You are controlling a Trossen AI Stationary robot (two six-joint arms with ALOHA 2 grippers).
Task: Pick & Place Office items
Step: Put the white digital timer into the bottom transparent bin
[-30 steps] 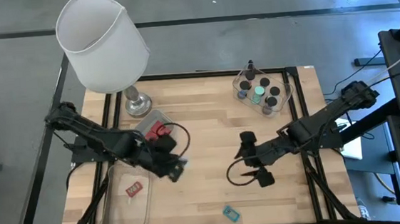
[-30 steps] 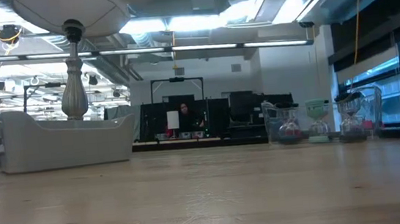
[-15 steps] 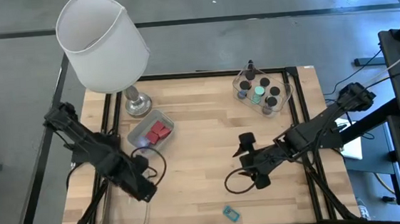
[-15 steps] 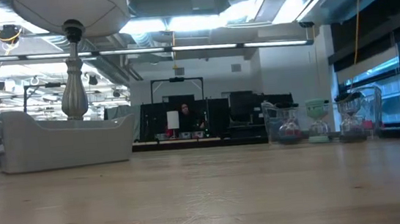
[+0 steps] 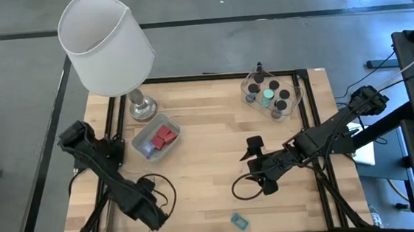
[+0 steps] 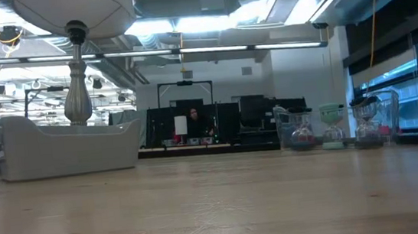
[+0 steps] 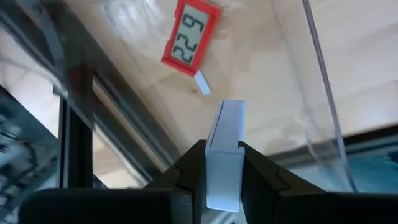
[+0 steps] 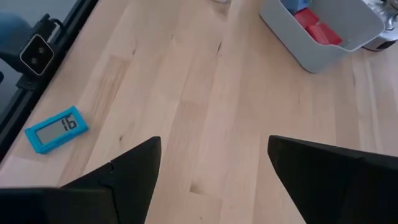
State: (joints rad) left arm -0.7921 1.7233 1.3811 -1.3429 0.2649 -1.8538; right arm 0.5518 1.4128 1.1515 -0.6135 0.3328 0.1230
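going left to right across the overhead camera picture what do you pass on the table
Left gripper, holding a white piece → grey bin with red blocks → blue display piece → right gripper, open → clear tray of dark caps.

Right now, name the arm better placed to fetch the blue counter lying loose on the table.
Right. Its gripper is open over bare wood, the blue counter close ahead; the left gripper already clamps a white piece.

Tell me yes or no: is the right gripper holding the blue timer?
No; the right gripper stands open and empty above the bare table, with the blue timer lying apart from it.
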